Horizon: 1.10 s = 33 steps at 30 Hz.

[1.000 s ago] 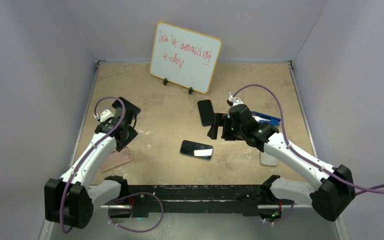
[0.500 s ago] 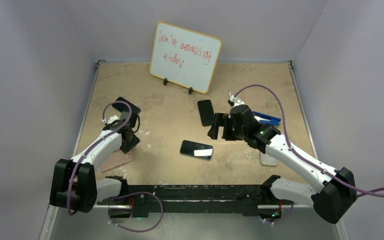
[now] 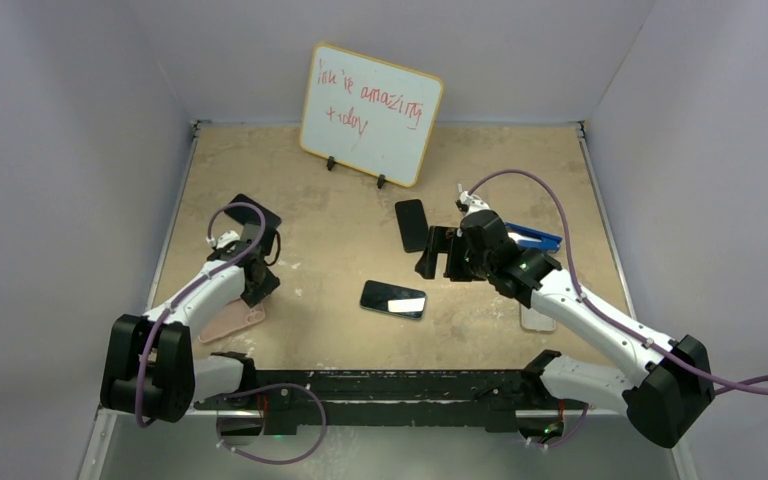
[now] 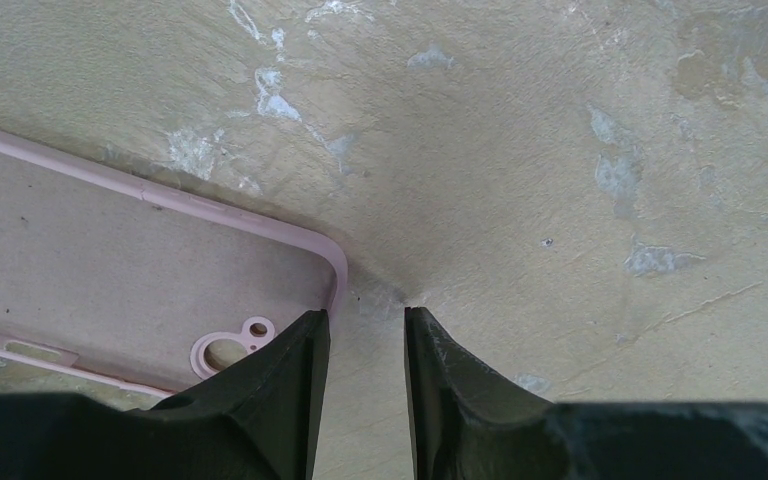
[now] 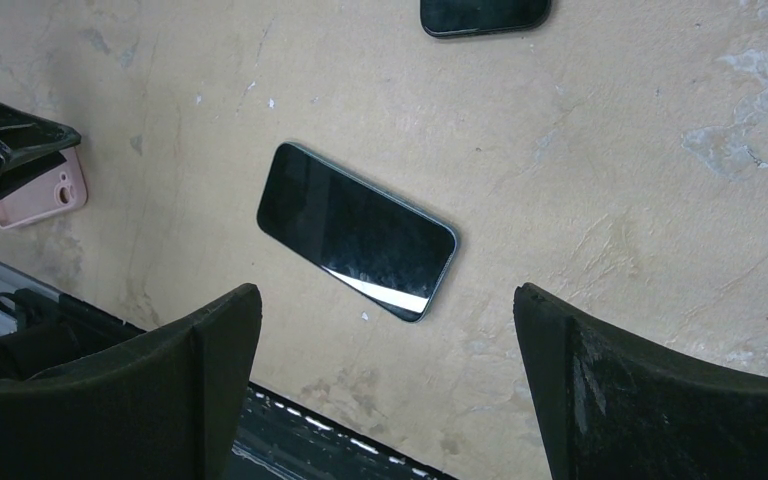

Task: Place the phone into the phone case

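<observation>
Left wrist: left fingers (image 4: pixel 280 400) nearly together at the pink case (image 4: pixel 110 260) corner (pinching? can't tell); right fingers (image 5: pixel 140 390) splayed over the phone (image 5: pixel 355 230).

At the back of my tan, scuffed worktop (image 3: pixel 330 215) a whiteboard (image 3: pixel 371 100) with red handwriting leans on small black feet. Nearer me than the whiteboard, slightly to its right, lies a dark flat rectangle (image 3: pixel 412 224). Further right is something blue (image 3: pixel 538 238).
</observation>
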{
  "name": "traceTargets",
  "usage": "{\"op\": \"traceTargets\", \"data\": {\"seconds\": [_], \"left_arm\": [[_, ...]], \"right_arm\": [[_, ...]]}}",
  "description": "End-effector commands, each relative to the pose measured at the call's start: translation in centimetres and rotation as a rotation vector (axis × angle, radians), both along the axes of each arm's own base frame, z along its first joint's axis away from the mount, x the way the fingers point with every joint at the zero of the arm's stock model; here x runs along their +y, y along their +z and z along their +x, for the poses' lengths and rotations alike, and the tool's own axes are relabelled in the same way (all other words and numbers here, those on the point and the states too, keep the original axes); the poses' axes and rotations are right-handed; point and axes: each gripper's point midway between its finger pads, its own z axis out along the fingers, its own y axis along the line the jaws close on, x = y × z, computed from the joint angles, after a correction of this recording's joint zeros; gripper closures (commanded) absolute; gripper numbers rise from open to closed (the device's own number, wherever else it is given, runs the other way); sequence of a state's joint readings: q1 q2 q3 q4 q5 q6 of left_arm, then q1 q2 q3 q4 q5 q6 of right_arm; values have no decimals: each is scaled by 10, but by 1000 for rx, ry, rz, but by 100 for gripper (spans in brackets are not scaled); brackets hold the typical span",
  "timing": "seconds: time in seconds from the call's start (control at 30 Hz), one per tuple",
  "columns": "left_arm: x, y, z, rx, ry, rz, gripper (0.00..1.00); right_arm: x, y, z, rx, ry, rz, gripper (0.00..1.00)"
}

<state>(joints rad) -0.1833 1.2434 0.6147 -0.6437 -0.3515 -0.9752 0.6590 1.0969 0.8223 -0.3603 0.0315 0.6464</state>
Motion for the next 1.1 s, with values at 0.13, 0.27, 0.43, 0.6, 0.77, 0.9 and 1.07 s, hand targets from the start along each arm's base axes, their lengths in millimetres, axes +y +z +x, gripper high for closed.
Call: {"op": "traceTargets", "data": {"seconds": [0.13,0.27,0.43,0.6,0.77,0.9,1.07], "left_arm": [[-16,9,20,-81,-29,-85,65],[-25,27,41,-165,-74,-119,64],[-10,46,42,-165,-70,-31,60],[0,40,29,-102,-74,20,57],[-6,22,16,-29,-109,-12,56],[-7,7,8,16,-120,-18,56],[-12,-6,7,36,-136,-39,57]], "right_arm": [[0,4,0,-23,11,9,4],[0,4,-1,-23,11,10,4],[-1,4,-1,-27,10,11,4],[2,2,0,-21,17,19,4],[6,-1,-1,-7,25,26,5],[6,0,0,-8,24,27,5],[5,-1,-1,-5,23,27,5]]}}
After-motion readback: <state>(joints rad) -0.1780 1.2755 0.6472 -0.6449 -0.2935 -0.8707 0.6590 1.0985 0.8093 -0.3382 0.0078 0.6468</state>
